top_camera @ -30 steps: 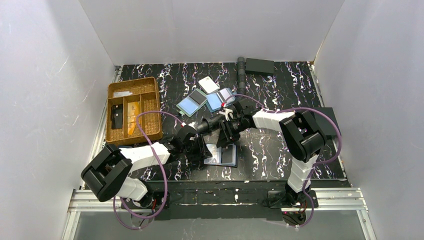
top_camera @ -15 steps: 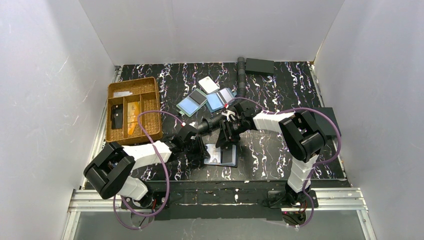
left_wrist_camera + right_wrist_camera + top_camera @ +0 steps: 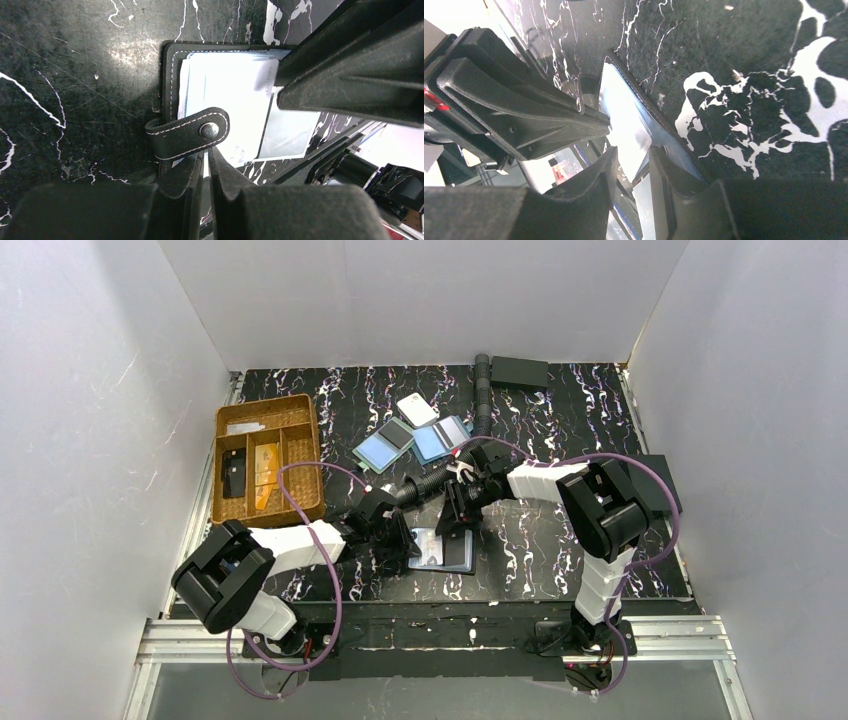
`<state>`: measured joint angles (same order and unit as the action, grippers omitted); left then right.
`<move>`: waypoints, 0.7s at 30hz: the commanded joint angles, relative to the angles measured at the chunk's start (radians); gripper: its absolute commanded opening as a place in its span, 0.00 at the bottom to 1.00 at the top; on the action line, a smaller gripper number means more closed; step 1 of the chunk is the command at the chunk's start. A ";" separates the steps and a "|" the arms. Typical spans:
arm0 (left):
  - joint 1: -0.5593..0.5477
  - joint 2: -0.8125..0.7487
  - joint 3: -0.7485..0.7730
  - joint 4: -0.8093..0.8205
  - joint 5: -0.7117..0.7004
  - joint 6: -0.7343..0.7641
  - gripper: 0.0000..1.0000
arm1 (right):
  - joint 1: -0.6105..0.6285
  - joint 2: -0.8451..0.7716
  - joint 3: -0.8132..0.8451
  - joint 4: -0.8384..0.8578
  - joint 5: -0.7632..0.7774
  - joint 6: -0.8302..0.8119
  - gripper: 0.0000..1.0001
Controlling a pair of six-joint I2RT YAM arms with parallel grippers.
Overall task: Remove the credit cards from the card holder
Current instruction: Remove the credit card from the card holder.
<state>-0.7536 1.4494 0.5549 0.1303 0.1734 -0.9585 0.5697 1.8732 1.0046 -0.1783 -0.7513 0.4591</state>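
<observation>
From above, the small flat black bifold card holder [image 3: 460, 553] lay open on the black, white-veined desk [image 3: 540, 530], near its front edge and between the two arms, evidently so both could work on it at once. The left claw [image 3: 407, 544] met its left side and the right claw [image 3: 451, 524] its far edge. A thin orange-tan card [image 3: 265, 478] lay well apart in the middle compartment of the woven wicker tray [image 3: 268, 403] at the left, probably already out. The left wrist view showed the pale light-blue credit card [image 3: 225, 95] tucked in the holder's stitched pocket, with the snap strap [image 3: 187, 132] flopped across it. The left claw was clenched to a thin slit at that strap, seemingly to pin the holder, though what it nipped I could not tell. In the right wrist view the right claw stood parted, straddling the pale card's exposed edge, likely poised to pinch it and draw it out.
</observation>
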 commanded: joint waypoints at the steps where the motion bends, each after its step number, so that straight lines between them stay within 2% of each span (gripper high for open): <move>1: 0.002 0.052 -0.036 -0.063 -0.081 -0.001 0.06 | 0.011 0.040 0.015 -0.071 -0.007 -0.058 0.42; 5: 0.002 0.055 -0.066 -0.063 -0.097 -0.021 0.01 | 0.013 0.028 0.025 -0.110 0.014 -0.085 0.50; 10: 0.001 0.058 -0.094 -0.051 -0.100 -0.036 0.00 | 0.013 0.015 0.010 -0.094 0.018 -0.069 0.49; 17: 0.002 0.074 -0.089 -0.044 -0.107 -0.044 0.00 | 0.011 0.032 0.019 -0.096 -0.010 -0.072 0.18; 21: 0.003 0.080 -0.088 -0.044 -0.113 -0.046 0.01 | -0.006 0.030 0.024 -0.098 -0.032 -0.084 0.09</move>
<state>-0.7498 1.4578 0.5133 0.2100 0.1761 -1.0302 0.5732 1.8942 1.0225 -0.2440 -0.7647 0.4042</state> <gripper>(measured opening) 0.010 0.136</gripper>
